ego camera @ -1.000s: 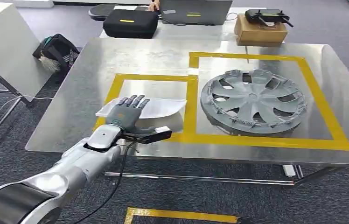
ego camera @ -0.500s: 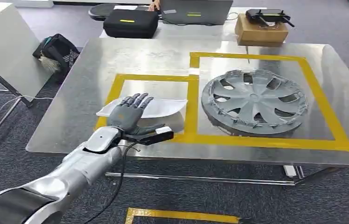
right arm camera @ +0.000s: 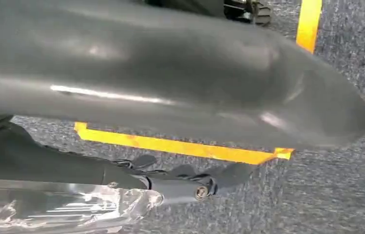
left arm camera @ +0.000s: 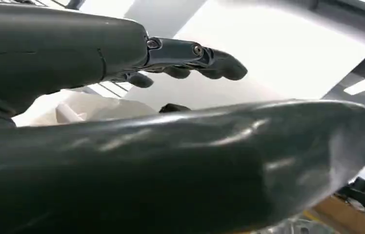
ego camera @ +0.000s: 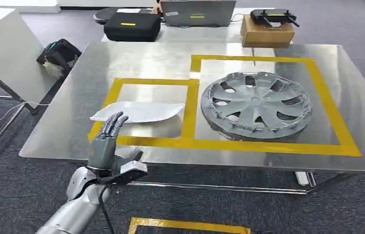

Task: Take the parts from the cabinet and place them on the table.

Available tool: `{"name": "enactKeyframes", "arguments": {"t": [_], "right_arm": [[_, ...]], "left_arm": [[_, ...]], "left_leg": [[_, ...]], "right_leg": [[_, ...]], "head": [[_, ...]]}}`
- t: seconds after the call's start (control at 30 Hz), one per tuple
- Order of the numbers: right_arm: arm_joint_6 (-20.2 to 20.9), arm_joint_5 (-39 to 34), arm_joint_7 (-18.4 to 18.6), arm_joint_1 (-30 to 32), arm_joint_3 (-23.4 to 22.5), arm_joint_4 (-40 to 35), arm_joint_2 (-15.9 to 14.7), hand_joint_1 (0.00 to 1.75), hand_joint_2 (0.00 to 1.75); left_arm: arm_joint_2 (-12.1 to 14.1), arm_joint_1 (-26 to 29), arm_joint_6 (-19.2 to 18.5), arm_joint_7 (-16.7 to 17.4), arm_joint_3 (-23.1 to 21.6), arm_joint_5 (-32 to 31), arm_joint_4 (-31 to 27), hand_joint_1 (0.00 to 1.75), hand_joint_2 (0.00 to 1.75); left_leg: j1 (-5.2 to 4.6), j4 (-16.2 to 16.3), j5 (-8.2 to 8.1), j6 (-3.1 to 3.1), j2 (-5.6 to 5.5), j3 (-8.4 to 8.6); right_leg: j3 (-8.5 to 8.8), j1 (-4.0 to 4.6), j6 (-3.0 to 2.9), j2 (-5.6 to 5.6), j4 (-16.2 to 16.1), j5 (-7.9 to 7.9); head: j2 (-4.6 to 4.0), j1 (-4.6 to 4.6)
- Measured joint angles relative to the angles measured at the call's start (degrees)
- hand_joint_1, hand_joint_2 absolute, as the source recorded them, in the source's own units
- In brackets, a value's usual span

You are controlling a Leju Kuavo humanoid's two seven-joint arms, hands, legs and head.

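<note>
Two parts look placed on the steel table [ego camera: 63, 122]: the grey wheel cover [ego camera: 256, 105] lies flat inside the larger yellow tape frame [ego camera: 317, 78], roughly 3 o'clock of table centre, and the white part [ego camera: 139, 112] lies flat in the smaller tape frame [ego camera: 117, 87] at about 9 o'clock of the wheel cover, its near-left end reaching toward the tape edge. Left hand [ego camera: 107, 141] sits at the table's near edge, around 7 o'clock of the white part, fingers extended and apart, grasping nothing; fingertips are close to the part's end in the head view, but whether they touch it I cannot tell. Left wrist view agrees: fingers [left arm camera: 219, 63] straight, nothing between them and the thumb. Right hand [right arm camera: 180, 183] hangs low over grey carpet and a strip of yellow floor tape [right arm camera: 180, 146]; fingers lie fairly straight and nothing sits between them, though a crinkled clear-plastic patch [right arm camera: 63, 209] lies beside the hand and I cannot tell what it belongs to. My read: both marked frames are filled, so the placing is done or nearly so. The cabinet isn't shown, so whether any parts remain to fetch can't be judged. Clutter at 12 o'clock beyond the table: black case [ego camera: 131, 24], laptop [ego camera: 197, 12], cardboard box [ego camera: 267, 29].
</note>
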Motion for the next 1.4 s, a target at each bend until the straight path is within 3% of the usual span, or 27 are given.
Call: {"name": "enactKeyframes", "arguments": {"t": [0.03,0.07,0.17,0.2,0.27,0.33,0.4,0.47,0.53,0.57,0.6,0.67,0.73,0.77,0.83,0.87,0.9,0.97,1.03,1.07,1.1,1.17,1.2,1.23,1.3,1.37,1.4], "right_arm": [[0.0,0.1,0.0,0.0,-0.3,0.0,0.1,0.00,0.00],[0.0,0.2,-0.1,0.0,-0.5,0.0,0.2,0.00,0.00],[-0.1,0.3,-0.3,0.0,-0.9,0.0,0.2,0.00,0.00],[-0.1,0.3,-0.3,0.1,-1.0,0.0,0.2,0.00,0.00],[0.0,0.4,-0.4,0.1,-1.2,0.0,0.2,0.00,0.00],[0.3,0.6,-0.6,0.1,-1.4,0.0,0.4,0.00,0.00],[0.4,0.7,-0.8,0.1,-1.9,0.0,0.6,0.00,0.00],[0.5,0.7,-0.8,0.1,-2.1,0.0,0.7,0.00,0.00],[0.5,0.7,-0.8,0.2,-2.3,0.0,0.7,0.00,0.00],[0.5,0.7,-0.9,0.2,-2.5,0.0,0.7,0.00,0.00],[0.7,0.8,-0.9,0.2,-2.6,0.0,0.7,0.00,0.00],[0.8,0.9,-1.0,0.1,-2.8,0.0,0.7,0.00,0.00],[0.8,1.0,-1.0,0.0,-3.3,0.0,0.7,0.00,0.00],[0.6,1.1,-1.0,0.0,-3.5,0.0,0.7,0.00,0.00],[-1.2,1.1,-0.9,0.0,-4.0,-0.1,0.7,0.00,0.00],[-2.1,1.0,-0.9,-0.1,-4.4,-0.1,0.8,0.00,0.00],[-2.4,0.9,-1.0,-0.3,-4.8,-0.2,0.8,0.00,0.00],[-2.8,0.9,-1.1,-0.2,-5.4,-0.2,1.0,0.00,0.00],[-2.9,0.7,-1.1,-0.4,-5.7,-0.2,1.2,0.00,0.00],[-3.1,0.6,-1.3,-0.5,-6.0,-0.3,1.4,0.00,0.00],[-3.3,0.3,-1.9,-0.6,-6.3,-0.4,1.4,0.00,0.00],[-3.1,-0.4,-2.9,-0.6,-7.0,-0.4,1.4,0.00,0.00],[-2.9,-0.9,-3.3,-0.6,-7.5,-0.4,1.4,0.00,0.00],[-2.4,-1.5,-4.0,-0.6,-8.1,-0.6,1.4,0.00,0.00],[-0.7,-3.2,-5.3,-0.7,-9.5,-0.8,1.4,0.00,0.00],[0.4,-4.2,-6.2,-0.9,-10.8,-1.0,1.4,0.00,0.00],[1.0,-4.7,-6.8,-0.9,-11.4,-1.3,1.4,0.00,0.00]], "left_arm": [[0.3,0.9,0.0,-0.2,0.5,0.3,-0.9,0.00,0.00],[0.3,1.6,0.0,-0.3,0.8,0.4,-1.8,0.00,0.00],[0.6,2.9,0.2,-0.3,1.9,1.5,-3.9,0.00,0.00],[0.7,3.5,0.2,-0.4,2.3,1.8,-4.3,0.00,0.00],[0.8,4.3,0.4,-0.4,2.9,2.2,-4.8,0.00,0.00],[0.8,4.8,0.8,-0.8,3.7,2.9,-5.2,0.00,0.00],[0.8,4.9,1.1,-1.2,4.5,3.3,-5.6,0.00,0.00],[0.8,5.3,1.5,-1.3,5.2,4.1,-5.7,0.00,0.00],[0.8,6.0,1.7,-1.4,5.9,4.6,-5.7,0.00,0.00],[0.8,6.0,1.7,-1.5,6.2,5.2,-5.7,0.00,0.00],[0.7,6.1,1.8,-1.9,6.8,6.2,-5.7,0.00,0.00],[0.7,6.6,1.7,-3.5,8.3,10.0,-5.5,0.00,0.00],[0.7,7.1,-0.2,-5.6,10.9,16.3,-4.6,0.00,0.00],[0.6,7.2,-1.8,-6.6,12.3,19.5,-3.9,0.00,0.00],[0.5,7.0,-7.2,-8.3,16.0,27.5,-1.4,0.00,0.00],[0.4,6.8,-10.1,-8.5,18.2,31.2,0.2,0.00,0.00],[0.2,6.8,-11.7,-8.6,20.0,33.6,1.4,0.00,0.00],[0.0,6.7,-13.1,-8.7,23.0,34.8,3.1,0.00,0.00],[0.1,6.8,-13.4,-8.7,25.0,35.3,4.6,0.00,0.00],[0.0,6.8,-13.4,-8.7,25.8,35.7,5.3,0.00,0.00],[0.0,6.6,-14.1,-8.7,26.8,36.6,6.2,0.00,0.00],[-0.2,6.1,-15.4,-8.7,28.8,38.5,8.6,0.00,0.00],[-0.3,6.2,-15.6,-8.7,29.9,39.0,9.7,0.00,0.00],[-0.2,6.2,-15.8,-8.7,31.2,39.6,11.2,0.00,0.00],[0.2,6.2,-16.9,-8.7,34.4,40.0,15.3,0.00,0.00],[0.4,6.2,-17.9,-8.7,37.0,40.0,18.7,0.00,0.00],[0.4,6.0,-18.9,-8.7,37.9,40.4,20.3,0.00,0.00]], "left_leg": [[0.19,0.2,-0.33,-0.30,0.08,-0.31],[0.19,1.5,-2.54,-0.49,0.31,-0.81],[0.13,13.8,-11.12,-0.70,0.30,-4.82],[0.12,17.2,-12.56,-0.60,0.30,-5.54],[-0.01,16.8,-11.15,-0.17,0.30,-3.73],[-0.35,9.0,-7.95,0.71,0.30,2.19],[-0.98,0.1,-8.83,1.38,0.30,8.76],[-1.12,-0.3,-8.71,1.39,0.24,8.38],[-1.06,-0.7,-7.64,2.20,0.32,7.87],[-0.84,-0.7,-7.04,2.49,0.35,7.38],[-0.83,-0.7,-6.58,2.95,0.25,6.78],[-0.86,-0.7,-5.41,3.09,0.09,5.38],[-0.95,-0.7,-4.24,3.05,-0.13,3.88],[-0.96,-0.6,-3.65,2.95,-0.40,3.13],[-0.95,-0.6,-2.45,2.58,-1.46,1.72],[-0.91,-0.6,-1.90,2.32,-2.05,1.17],[-1.09,-0.5,-1.47,1.94,-2.31,0.59],[-0.84,-0.6,-0.12,1.31,-3.28,0.25],[-0.75,-1.0,1.11,0.42,-4.63,-0.26],[-0.72,-0.6,0.02,0.25,-3.41,-0.68],[-0.74,1.3,-3.10,-0.13,-1.71,-1.48],[-0.50,9.7,-9.72,-0.77,-0.25,-3.97],[-0.32,13.6,-11.50,-1.04,0.00,-4.91],[-0.08,16.6,-11.88,-1.35,0.10,-5.22],[0.36,14.8,-8.67,-1.83,0.38,-2.51],[0.55,6.1,-5.76,-2.13,2.30,3.88],[0.48,1.6,-6.11,-2.12,5.09,7.63]], "right_leg": [[-0.33,-0.15,-0.91,-0.13,-0.1,0.52],[-0.82,-0.09,-1.51,-0.19,-0.1,0.91],[-2.56,0.30,-2.48,-0.44,-0.1,2.21],[-3.20,0.46,-2.61,-0.54,-0.1,2.67],[-4.40,0.76,-2.64,-0.62,-0.1,3.56],[-5.61,0.97,-2.41,-0.62,-0.1,4.55],[-6.13,1.39,-1.83,-0.66,0.1,5.22],[-6.12,1.15,-1.13,-0.86,-0.2,6.22],[-6.26,1.00,-0.40,-0.83,-0.6,7.00],[-6.83,0.93,-0.20,-0.91,0.1,5.36],[-7.94,0.95,0.02,-0.96,2.5,2.06],[-10.19,0.98,0.30,-0.95,11.2,-4.16],[-10.80,1.04,0.36,-0.95,16.8,-5.57],[-9.34,1.06,0.27,-0.93,16.0,-4.10],[-3.20,1.07,-0.22,-0.51,8.2,-0.24],[0.51,1.05,-0.56,1.00,3.1,0.14],[3.67,1.01,-1.06,3.27,-1.3,-1.72],[3.00,1.13,-1.03,2.61,-2.5,-1.42],[2.37,1.21,-2.01,1.32,-2.5,-0.63],[2.73,0.96,-2.59,0.37,-2.6,0.01],[2.12,0.97,-3.07,-0.16,-2.7,0.50],[0.84,1.00,-3.34,-1.71,-2.7,1.62],[0.18,1.00,-3.34,-2.35,-2.6,2.08],[-0.57,0.98,-3.28,-3.18,-2.6,2.60],[-1.93,0.86,-2.95,-4.61,-2.5,3.46],[-2.78,0.70,-2.24,-5.85,-2.3,4.08],[-3.10,0.98,-1.89,-6.50,-2.2,4.23]], "head": [[0.00,-0.04],[0.00,-0.20],[0.00,-0.44],[0.00,-0.42],[0.00,-0.44],[0.00,-0.44],[0.00,-0.46],[0.00,-0.50],[0.00,-0.59],[0.00,-0.61],[0.00,-0.28],[0.00,-0.24],[0.00,-0.28],[0.00,-0.24],[0.00,-0.22],[0.00,-0.26],[0.00,-0.24],[0.00,-0.30],[0.00,-0.35],[0.00,-0.33],[0.00,-0.98],[0.00,-1.14],[0.00,-1.20],[0.00,-1.18],[0.00,-1.22],[0.00,-1.20],[0.00,-1.33]]}}
